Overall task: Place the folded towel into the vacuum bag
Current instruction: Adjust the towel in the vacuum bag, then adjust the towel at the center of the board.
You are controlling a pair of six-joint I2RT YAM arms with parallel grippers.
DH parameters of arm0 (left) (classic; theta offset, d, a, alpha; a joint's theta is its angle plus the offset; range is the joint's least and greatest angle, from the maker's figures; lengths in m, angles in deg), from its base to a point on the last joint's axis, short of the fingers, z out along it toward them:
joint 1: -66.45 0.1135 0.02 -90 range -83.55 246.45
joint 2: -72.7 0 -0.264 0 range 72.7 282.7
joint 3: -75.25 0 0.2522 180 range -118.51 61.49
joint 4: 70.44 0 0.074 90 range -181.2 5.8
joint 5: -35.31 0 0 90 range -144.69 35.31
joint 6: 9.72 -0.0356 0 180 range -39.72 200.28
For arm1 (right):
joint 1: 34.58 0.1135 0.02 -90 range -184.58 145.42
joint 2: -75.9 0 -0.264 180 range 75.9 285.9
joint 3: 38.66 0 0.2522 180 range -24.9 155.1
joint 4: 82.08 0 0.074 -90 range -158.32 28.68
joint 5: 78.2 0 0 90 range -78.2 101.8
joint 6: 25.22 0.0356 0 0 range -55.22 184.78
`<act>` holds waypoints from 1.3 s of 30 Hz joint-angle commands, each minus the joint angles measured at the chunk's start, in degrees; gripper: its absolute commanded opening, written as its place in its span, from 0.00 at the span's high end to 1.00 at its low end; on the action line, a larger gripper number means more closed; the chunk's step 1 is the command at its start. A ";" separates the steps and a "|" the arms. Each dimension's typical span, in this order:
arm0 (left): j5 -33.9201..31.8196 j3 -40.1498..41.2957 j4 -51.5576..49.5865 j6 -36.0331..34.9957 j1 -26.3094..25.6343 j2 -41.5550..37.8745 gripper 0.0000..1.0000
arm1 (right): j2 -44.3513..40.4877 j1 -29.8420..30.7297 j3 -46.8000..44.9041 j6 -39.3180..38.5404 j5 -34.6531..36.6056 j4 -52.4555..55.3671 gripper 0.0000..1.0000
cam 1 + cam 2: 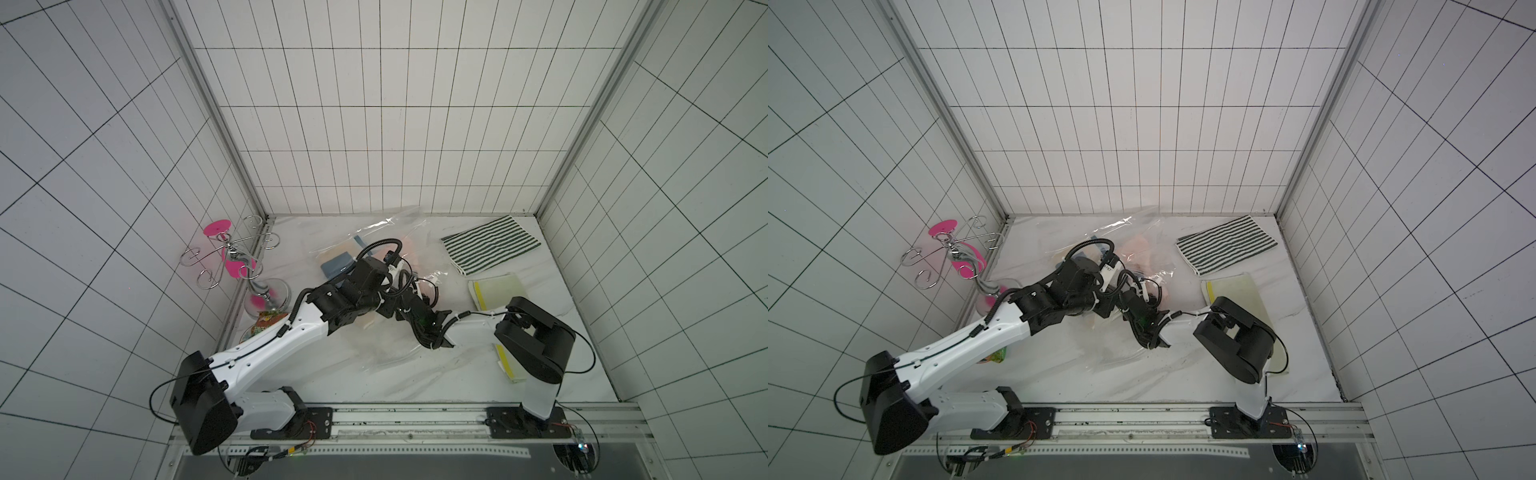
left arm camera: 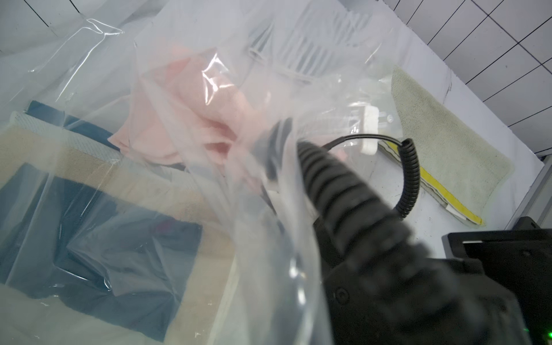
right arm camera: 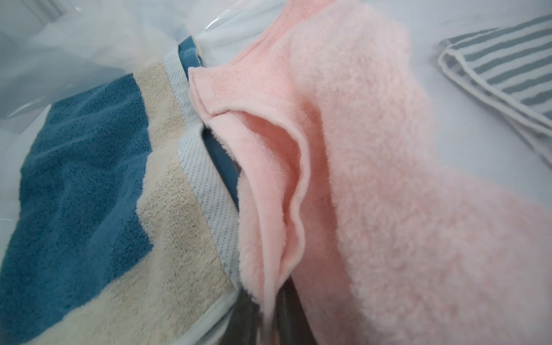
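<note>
The vacuum bag (image 1: 376, 232) (image 1: 1129, 230) lies crinkled and transparent across the middle of the table, and its film (image 2: 268, 209) fills the left wrist view. Inside it lies a blue and beige towel (image 1: 337, 264) (image 3: 89, 185) (image 2: 104, 239). A pink folded towel (image 3: 388, 179) (image 2: 185, 110) (image 1: 1138, 245) sits at the bag's mouth, beside the blue one. My right gripper (image 3: 268, 316) (image 1: 417, 286) is shut on the pink towel's hem. My left gripper (image 1: 395, 266) (image 1: 1108, 268) is shut on the bag's film, holding it lifted; its jaws are hidden.
A green-and-white striped towel (image 1: 490, 245) (image 3: 501, 68) lies at the back right. A cream towel with a yellow band (image 1: 498, 291) (image 2: 448, 143) lies nearer, reaching under my right elbow. A chrome stand with pink discs (image 1: 232, 257) and a colourful packet (image 1: 266, 324) stand at the left wall.
</note>
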 commanded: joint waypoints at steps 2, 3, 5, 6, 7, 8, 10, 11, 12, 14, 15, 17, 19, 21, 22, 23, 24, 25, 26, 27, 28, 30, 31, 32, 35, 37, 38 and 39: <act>6.46 0.33 -4.05 -0.74 -2.80 1.98 1.00 | 0.60 -1.79 -1.14 1.36 1.78 -6.55 0.90; 6.34 0.37 -4.19 -0.67 -2.85 2.10 1.00 | -0.19 -1.76 -2.71 1.89 2.24 -8.14 0.89; 6.04 0.37 -4.41 -0.65 -2.89 2.51 1.00 | -1.75 -1.91 -3.39 2.81 1.34 -7.52 0.77; 5.71 0.24 -4.47 -0.36 -2.88 2.77 1.00 | -2.50 -2.35 -1.86 4.58 0.95 -1.27 0.67; 5.14 0.11 -4.62 -0.23 -2.89 3.16 1.00 | -3.02 -2.88 -0.72 6.14 0.04 3.60 0.60; 3.92 -0.19 -4.84 0.07 -2.83 3.59 1.00 | -3.62 -3.52 -0.68 6.58 -3.01 5.49 0.54; -0.60 -1.09 -5.67 1.76 -2.56 4.47 1.00 | -5.91 -3.64 -2.45 7.27 -8.06 6.10 0.43; -2.58 -1.79 -6.18 2.52 -2.05 5.33 1.00 | -7.71 -3.56 -3.21 7.36 -11.89 7.25 0.40; -3.43 -2.89 -7.04 3.17 -1.36 6.18 0.99 | -9.79 -2.90 -3.87 7.86 -13.83 9.79 0.39; -3.69 -4.19 -7.41 3.98 -0.48 7.39 0.97 | -15.07 -1.44 -6.02 8.72 -16.81 13.73 0.38; -3.94 -4.52 -6.59 4.28 -0.28 7.68 0.96 | -18.12 -0.89 -7.54 10.42 -18.13 15.91 0.38; -4.09 -4.93 -5.42 5.15 0.38 8.62 0.96 | -24.29 -0.23 -10.38 12.88 -21.78 19.56 0.40; -4.36 -5.64 -5.33 6.22 1.43 9.62 0.95 | -29.09 -0.05 -11.23 16.79 -23.61 28.38 0.41; -4.37 -5.99 -4.96 6.93 2.74 10.21 0.95 | -34.51 0.16 -12.79 20.26 -25.31 35.26 0.44; -4.40 -6.20 -4.90 6.96 3.14 10.35 0.95 | -36.47 0.23 -13.49 21.53 -25.79 37.60 0.45; -4.43 -6.43 -4.95 7.06 3.60 10.64 0.95 | -38.76 0.31 -14.36 22.27 -26.35 38.92 0.45; -4.45 -6.69 -5.01 6.71 3.81 10.92 0.95 | -40.74 0.24 -14.60 23.07 -26.09 41.46 0.46; -4.71 -7.07 -5.35 6.21 3.89 11.20 0.96 | -42.65 0.23 -13.93 23.82 -24.79 44.99 0.46; -5.51 -7.47 -6.24 5.82 3.96 11.56 0.96 | -44.65 -0.17 -12.92 24.13 -22.99 49.14 0.45; -6.04 -7.66 -7.34 5.47 4.11 11.81 0.96 | -46.23 -1.57 -11.52 24.24 -21.93 53.29 0.44; -6.32 -7.64 -8.14 5.27 4.36 11.74 0.96 | -47.40 -3.20 -10.26 24.35 -21.13 56.72 0.43; -7.09 -7.82 -10.28 4.91 5.11 10.62 0.96 | -48.70 -8.32 -7.61 23.66 -20.15 63.98 0.41; -7.58 -7.74 -11.10 4.62 5.50 9.73 0.95 | -48.48 -11.13 -6.63 22.37 -20.21 66.67 0.39; -8.09 -7.54 -11.68 4.07 6.01 8.60 0.95 | -47.69 -15.03 -5.65 20.55 -20.15 69.24 0.36; -8.57 -7.63 -13.90 2.67 8.39 5.76 0.95 | -43.51 -27.06 -4.08 13.16 -23.11 71.02 0.30; -8.94 -7.79 -14.99 1.77 9.66 4.35 0.95 | -40.16 -33.58 -3.51 9.21 -24.64 69.52 0.28; -9.21 -7.64 -15.06 1.61 9.98 3.71 0.95 | -38.21 -36.42 -3.24 7.72 -25.67 68.00 0.28; -9.48 -7.44 -14.91 1.80 10.05 3.09 0.95 | -36.10 -38.47 -3.07 6.30 -26.35 66.42 0.28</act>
